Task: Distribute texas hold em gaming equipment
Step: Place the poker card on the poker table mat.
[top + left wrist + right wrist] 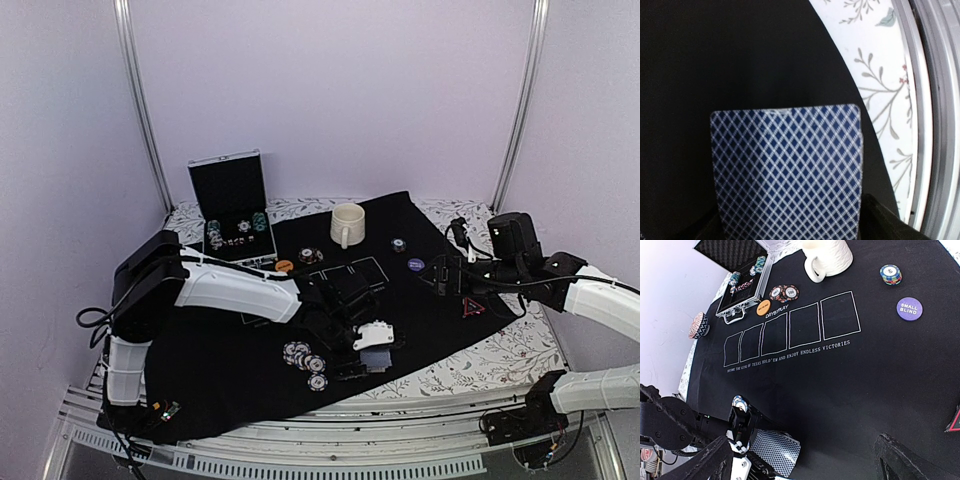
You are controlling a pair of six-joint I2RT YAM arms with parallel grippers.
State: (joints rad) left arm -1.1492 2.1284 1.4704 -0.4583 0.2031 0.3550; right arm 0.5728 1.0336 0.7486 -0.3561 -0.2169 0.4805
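My left gripper [372, 350] is opening around a blue lattice-backed playing card [787, 170], low over the black mat's near edge; the card also shows in the right wrist view [776, 451]. Loose striped chips [303, 356] lie just left of it. My right gripper [805, 465] is open and empty above the mat's right side [447, 275]. A red-edged triangle [473, 307] lies beside it. A purple "small blind" disc [909, 309], a chip stack [890, 274], an orange disc [763, 307] and two flat chips [784, 292] lie farther back.
An open metal case [235, 210] with chips stands at the back left. A cream mug [347, 223] stands at the mat's back edge. Five white card outlines [790, 332] are printed mid-mat. A patterned bowl [699, 325] sits off the mat's left side. The floral tabletop [880, 75] borders the mat.
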